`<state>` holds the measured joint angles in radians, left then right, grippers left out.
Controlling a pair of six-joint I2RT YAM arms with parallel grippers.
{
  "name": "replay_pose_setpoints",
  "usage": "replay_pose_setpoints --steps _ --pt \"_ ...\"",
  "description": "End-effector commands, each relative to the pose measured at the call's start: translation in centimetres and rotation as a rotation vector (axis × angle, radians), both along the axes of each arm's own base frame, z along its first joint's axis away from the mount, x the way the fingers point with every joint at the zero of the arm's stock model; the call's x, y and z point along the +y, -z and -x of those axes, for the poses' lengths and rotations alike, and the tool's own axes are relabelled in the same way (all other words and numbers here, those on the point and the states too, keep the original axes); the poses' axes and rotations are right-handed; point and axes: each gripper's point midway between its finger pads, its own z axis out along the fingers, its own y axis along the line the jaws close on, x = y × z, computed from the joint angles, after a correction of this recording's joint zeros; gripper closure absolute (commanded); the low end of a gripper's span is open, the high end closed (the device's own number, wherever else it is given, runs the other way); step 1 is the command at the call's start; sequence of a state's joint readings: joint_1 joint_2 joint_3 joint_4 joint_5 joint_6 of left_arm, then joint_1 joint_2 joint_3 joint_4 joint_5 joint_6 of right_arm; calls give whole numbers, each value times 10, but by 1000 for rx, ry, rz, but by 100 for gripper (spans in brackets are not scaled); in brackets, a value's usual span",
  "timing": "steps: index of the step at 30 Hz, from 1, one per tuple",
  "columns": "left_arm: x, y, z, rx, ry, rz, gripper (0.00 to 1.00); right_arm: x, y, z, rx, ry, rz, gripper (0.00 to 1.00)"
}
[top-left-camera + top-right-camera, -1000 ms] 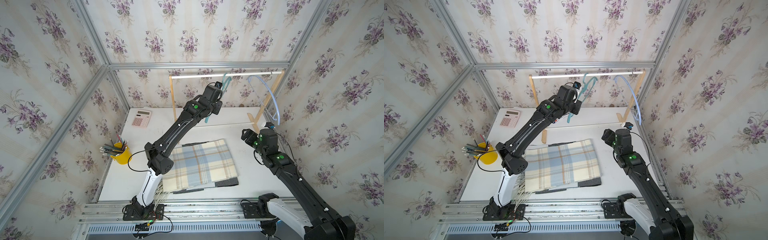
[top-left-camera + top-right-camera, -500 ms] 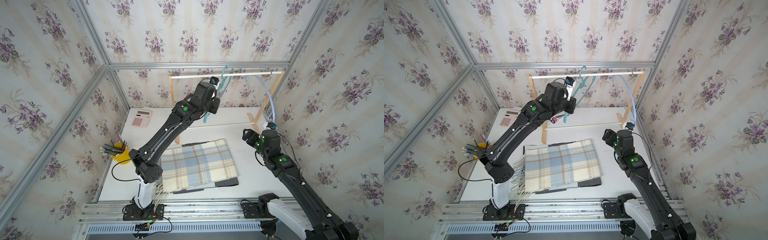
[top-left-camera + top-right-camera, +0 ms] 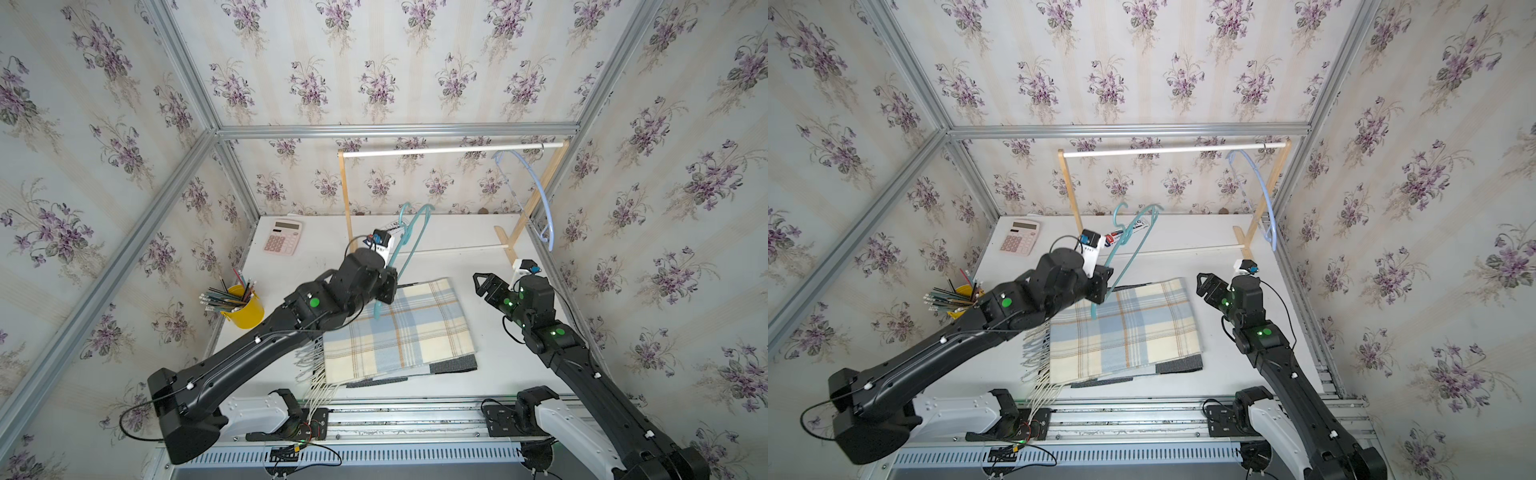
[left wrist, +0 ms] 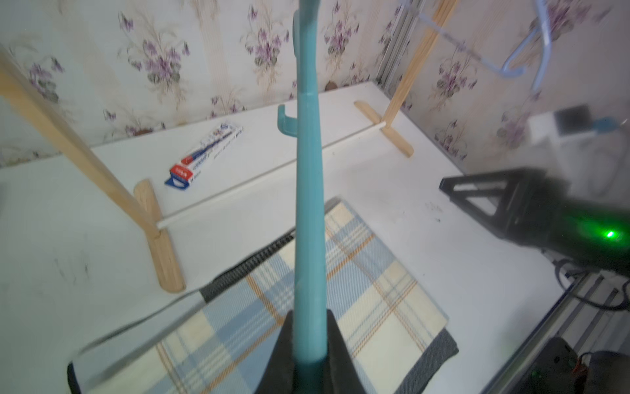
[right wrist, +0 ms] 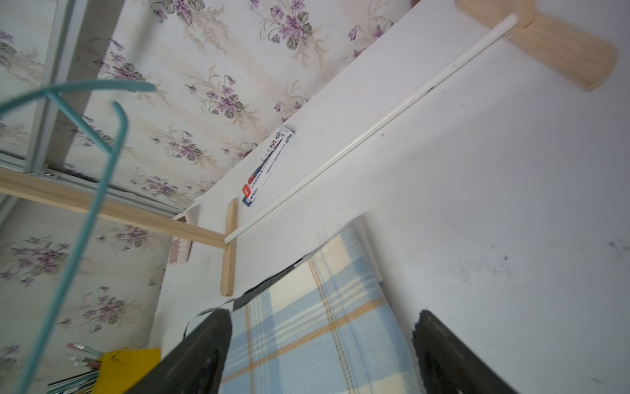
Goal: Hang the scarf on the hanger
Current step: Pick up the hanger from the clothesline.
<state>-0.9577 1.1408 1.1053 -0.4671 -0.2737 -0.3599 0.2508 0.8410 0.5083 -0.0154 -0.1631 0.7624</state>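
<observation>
Down from the rail has come the left gripper (image 4: 309, 327), and the green-blue hanger (image 4: 308, 204) has come off with it. Closest to us, the scarf's white strings hang over the near edge of the worktop (image 3: 457, 257). The scarf (image 3: 399, 328) lies flat and folded in the middle of the worktop, a bit nearer that edge. The left gripper is up in the air over the scarf's far edge. Its fingers are squeezed tight on the hanger near its low end. The hanger sticks up with its hook on top and touches nothing else. The right gripper (image 3: 482, 284) hovers by the scarf's right side, close to the right edge. Its fingers are spread wide apart with nothing between them. A yellow cup of pencils (image 3: 245, 309) stands by the left edge. Farther back stands the wooden rack (image 3: 449, 150), with a long box (image 4: 204, 157) lying behind its bottom bar. A pink calculator (image 3: 282, 237) sits in the far left corner. A blue hanger (image 4: 511, 71) hangs at the right end of the rack's top rail.
</observation>
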Motion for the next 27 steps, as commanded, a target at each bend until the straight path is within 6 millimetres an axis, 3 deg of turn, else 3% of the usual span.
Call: replay_pose_setpoints --steps 1,4,7,14,20,27 --pt "5 3 -1 -82 -145 204 100 43 -38 8 -114 -171 -271 13" --pt "6 41 14 -119 -208 239 100 60 -39 16 -105 -213 -356 13" --pt "0 68 28 -167 -261 241 100 76 -39 21 -83 -227 -456 14" --pt "-40 99 45 -172 -220 234 100 166 -51 30 27 -417 -628 18" --pt "-54 108 52 -145 -177 219 100 179 -45 10 39 -376 -638 25" --pt "-55 113 56 -128 -153 205 100 187 -28 -6 63 -359 -562 52"
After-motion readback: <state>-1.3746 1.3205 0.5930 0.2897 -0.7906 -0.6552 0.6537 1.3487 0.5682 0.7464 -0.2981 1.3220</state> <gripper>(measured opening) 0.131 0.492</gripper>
